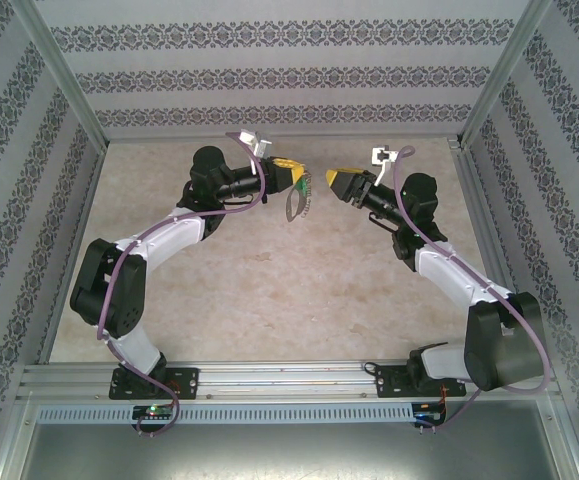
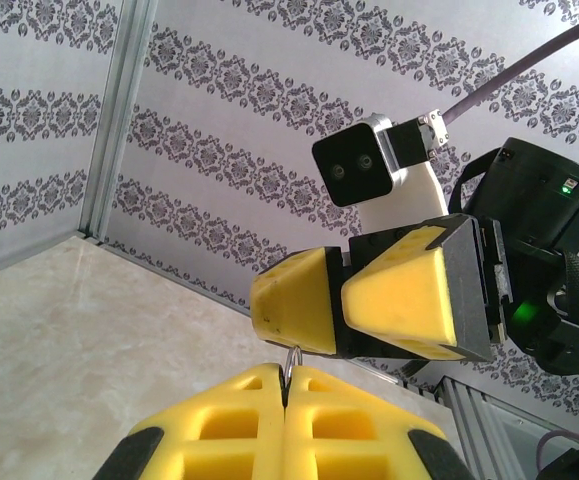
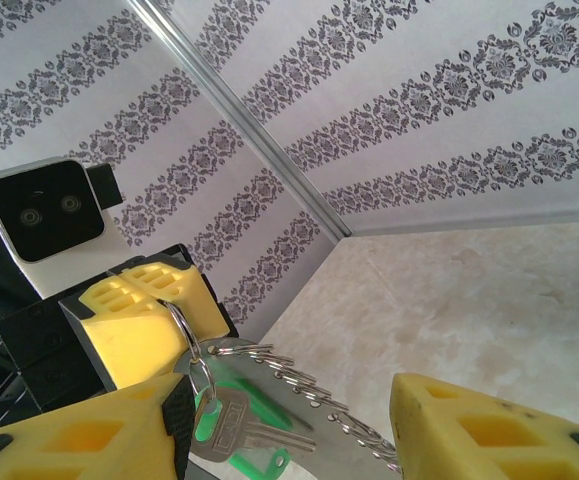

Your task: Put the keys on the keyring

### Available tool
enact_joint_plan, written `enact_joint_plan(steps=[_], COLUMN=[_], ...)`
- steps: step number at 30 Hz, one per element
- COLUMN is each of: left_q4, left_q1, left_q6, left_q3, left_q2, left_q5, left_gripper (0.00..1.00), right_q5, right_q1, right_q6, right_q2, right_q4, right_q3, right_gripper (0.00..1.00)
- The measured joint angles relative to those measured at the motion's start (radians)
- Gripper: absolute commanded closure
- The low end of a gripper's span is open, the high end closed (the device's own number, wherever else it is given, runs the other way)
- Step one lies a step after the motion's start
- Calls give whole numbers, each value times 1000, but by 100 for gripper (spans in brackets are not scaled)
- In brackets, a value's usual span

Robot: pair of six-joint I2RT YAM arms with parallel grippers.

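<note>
Desk [image 1: 269,300]: pale marbled surface inside patterned walls. Both arms reach toward its 12 o'clock side, their tips facing each other and just apart.

Left fingers [image 1: 291,178]: pressed together and pinching the top of the keyring. The left wrist view shows a thin metal arc standing out of the seam between the two yellow pads.

Right fingers [image 1: 340,183]: spread, with nothing between them. They stand at about 2 o'clock of the hanging ring, near it but not touching.

Keyring [image 1: 297,205]: thin dull-grey metal loop hanging below the left fingers at about 5 o'clock of them. It hangs clear of the desk. In the right wrist view a fine chain of links runs from it toward 4 o'clock.

Keys [image 3: 237,425]: a small silver key hangs on a little ring under the pinch, its blade pointing to 4 o'clock. Bright green plastic shows behind and below it.
</note>
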Motion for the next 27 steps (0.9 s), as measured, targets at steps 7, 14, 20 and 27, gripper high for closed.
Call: enact_joint_plan(steps=[7,14,20,27], left_q4=[6,8,15,65], left_q1=[0,0,0,0], left_q6=[-3,-4,-15,-53], left_q3=[0,0,-2,-8], left_q2=[0,0,0,6], left_q5=[-3,-6,-12,-17], left_gripper=[100,100,100,100], right_q5=[2,2,2,2], right_q1=[0,0,0,0], right_q6=[0,0,5,23], right_q2=[0,0,0,1], right_q4=[20,35,53,92], right_q3=[0,0,-3,-29], right_gripper=[45,45,45,46])
